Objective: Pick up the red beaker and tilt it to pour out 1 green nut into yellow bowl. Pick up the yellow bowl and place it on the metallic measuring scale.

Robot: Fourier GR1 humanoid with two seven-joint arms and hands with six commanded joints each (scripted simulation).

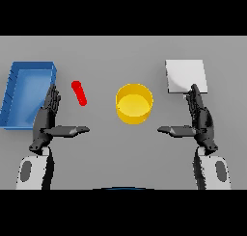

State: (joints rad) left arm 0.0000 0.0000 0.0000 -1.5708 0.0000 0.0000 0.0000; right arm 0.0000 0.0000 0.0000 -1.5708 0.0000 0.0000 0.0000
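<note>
I see the grey worktop (120, 52) carrying a blue tray (14, 102) at far left, a metallic scale (185, 76), a yellow bowl (134, 103) at centre and a red beaker (79, 93) standing upright. My left hand (47, 122) and right hand (200, 120) hover with fingers straight, gripping nothing, the red beaker and yellow bowl between them.

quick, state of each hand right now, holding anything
Left hand: open, fingers straight, holding nothing.
Right hand: open, fingers straight, holding nothing.

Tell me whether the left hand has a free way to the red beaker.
Probably yes: the left hand is open, and the red beaker stands just ahead, inward of its fingers, with bare table between.
</note>
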